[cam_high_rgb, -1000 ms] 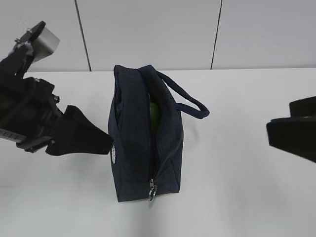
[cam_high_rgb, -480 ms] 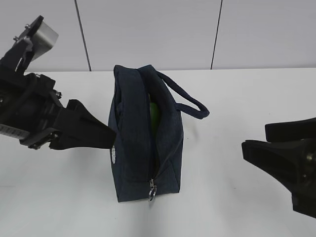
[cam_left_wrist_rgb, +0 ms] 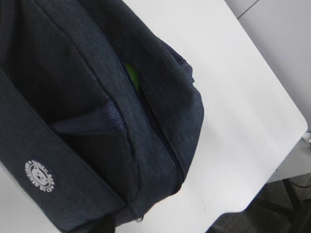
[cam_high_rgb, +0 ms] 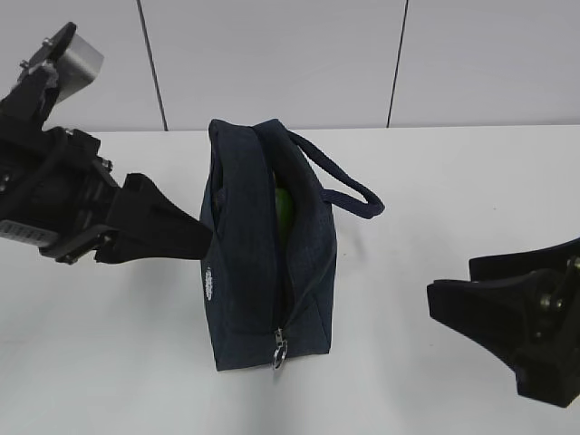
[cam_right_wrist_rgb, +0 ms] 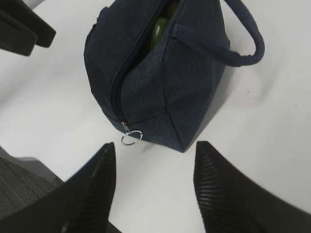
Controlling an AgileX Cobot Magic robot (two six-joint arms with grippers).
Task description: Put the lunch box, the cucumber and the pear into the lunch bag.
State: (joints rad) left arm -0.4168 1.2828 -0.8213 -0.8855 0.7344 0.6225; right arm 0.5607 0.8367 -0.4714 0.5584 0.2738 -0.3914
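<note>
Your right gripper (cam_right_wrist_rgb: 154, 187) has swung in toward the lunch bag (cam_high_rgb: 272, 263) – jaws apart, empty; left gripper's (cam_high_rgb: 186, 237) state I can't tell. Green shows inside – zipping likely remains.

White work surface against a panelled wall

The table (cam_high_rgb: 435, 181) is flat, matte white and evenly lit. Behind it stands a pale grey wall (cam_high_rgb: 272, 63) divided by thin dark vertical seams (cam_high_rgb: 152, 63). Beyond the table edge, the left wrist view shows grey flooring (cam_left_wrist_rgb: 272, 213).
</note>
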